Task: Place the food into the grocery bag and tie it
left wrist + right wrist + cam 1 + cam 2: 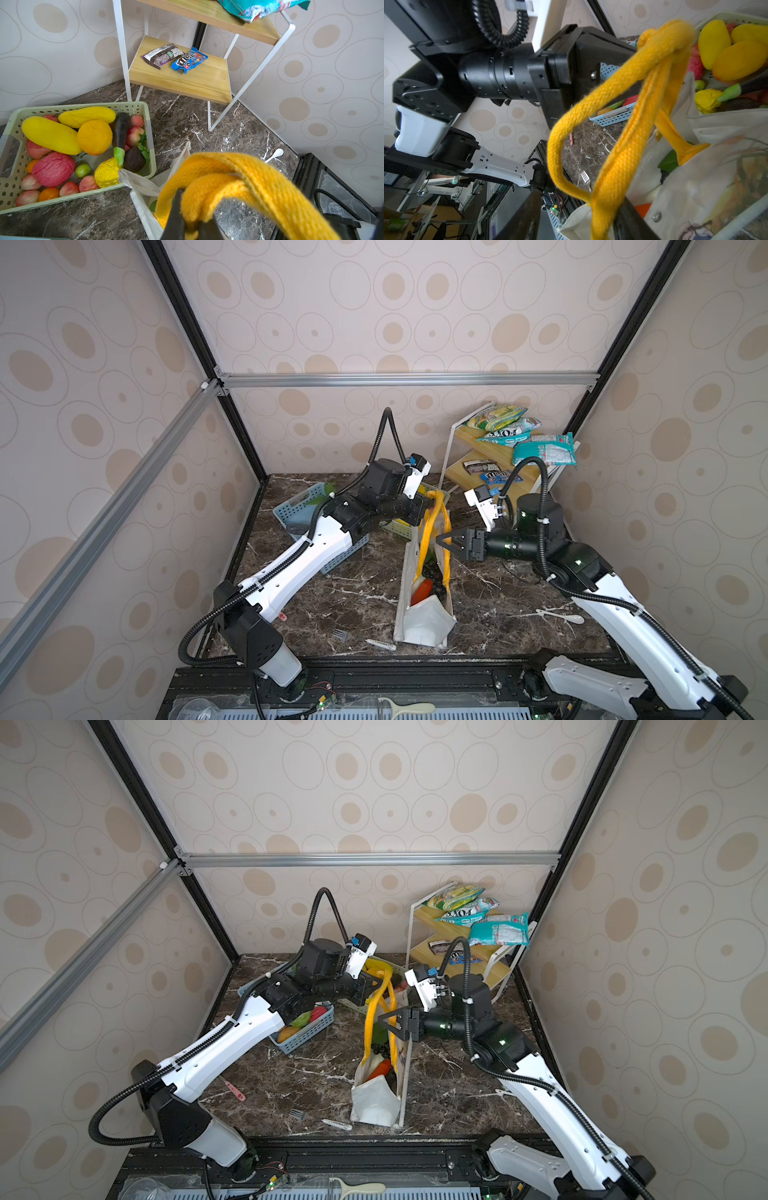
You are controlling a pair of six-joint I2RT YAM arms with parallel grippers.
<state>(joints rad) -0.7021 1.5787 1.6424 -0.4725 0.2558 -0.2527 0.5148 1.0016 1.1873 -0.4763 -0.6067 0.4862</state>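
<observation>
The left hand (193, 214) is clamped tight on the yellow handles (239, 180) and holds them up above the bag (424, 624). The right hand (444, 543) stands partly open, one strap running between its fingers. The bag stands on the surface (353, 589) with a red-orange pepper (421, 591) and a green leaf (668, 163) inside. Just beside it, a green basket (79, 106) is full of toy fruit. A blue basket (309, 1038) holds more.

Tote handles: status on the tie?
Left gripper shut on yellow-orange strap handles, which look knotted at top. Right gripper open beside the straps. White canvas tote upright, red-orange pepper inside. Pale green lattice basket close behind it.
</observation>
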